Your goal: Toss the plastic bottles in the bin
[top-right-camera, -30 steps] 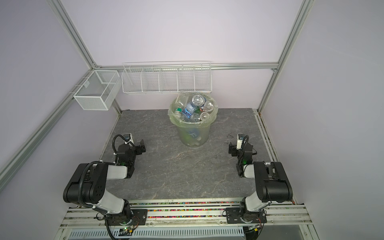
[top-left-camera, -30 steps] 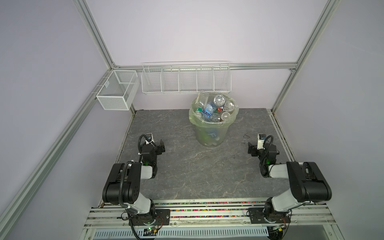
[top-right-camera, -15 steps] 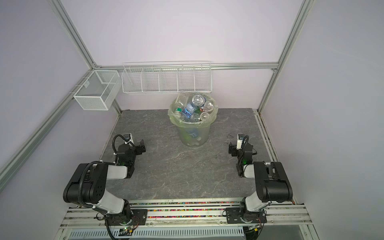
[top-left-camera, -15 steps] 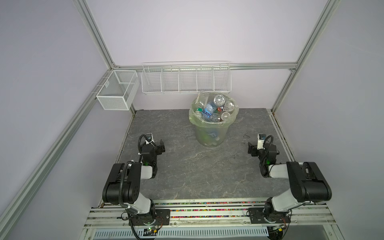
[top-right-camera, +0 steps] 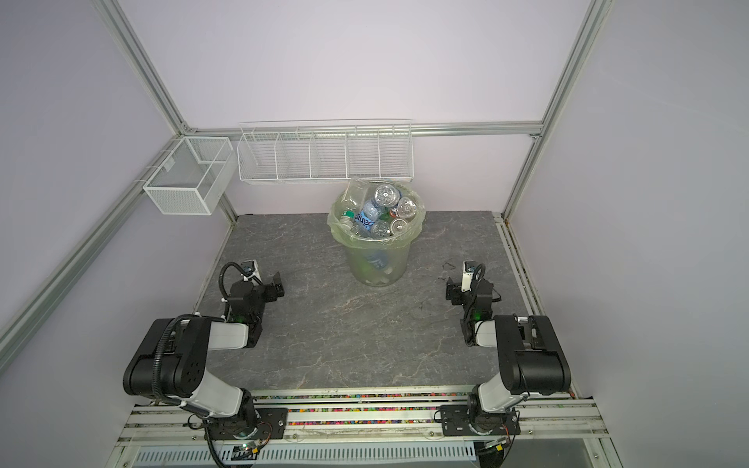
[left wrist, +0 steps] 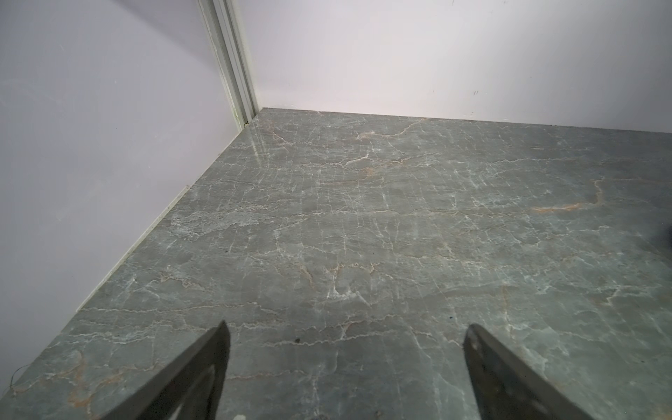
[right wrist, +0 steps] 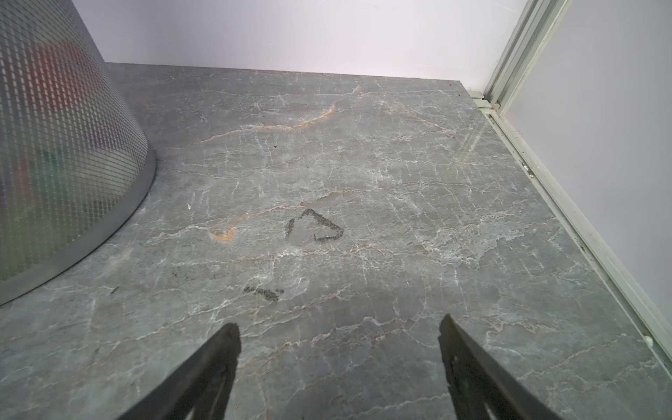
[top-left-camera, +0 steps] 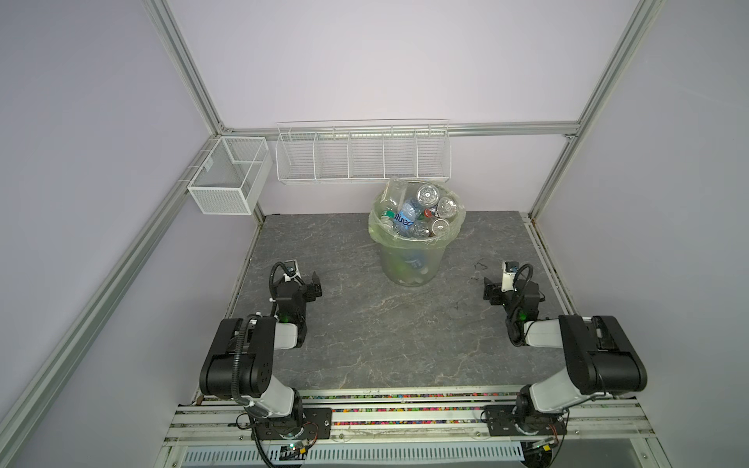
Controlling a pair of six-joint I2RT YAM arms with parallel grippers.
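The bin (top-left-camera: 410,265) (top-right-camera: 377,265), a pale green translucent bucket with a light-green bag, stands at the back middle of the grey stone table in both top views. The plastic bottles (top-left-camera: 411,216) (top-right-camera: 373,216) fill it to the rim, mostly clear, one with a blue label. My left gripper (top-left-camera: 314,285) (top-right-camera: 276,285) (left wrist: 347,325) rests low at the table's left, open and empty. On the right side of the table, my right gripper (top-left-camera: 491,292) (top-right-camera: 453,291) (right wrist: 340,322) is open and empty too. The bin's wall (right wrist: 65,145) shows in the right wrist view.
A white wire rack (top-left-camera: 362,156) hangs on the back wall just above the bin. A white mesh basket (top-left-camera: 229,178) hangs at the back left corner. A black scuff mark (right wrist: 316,227) lies on the table ahead of my right gripper. Aluminium frame posts and walls close in three sides.
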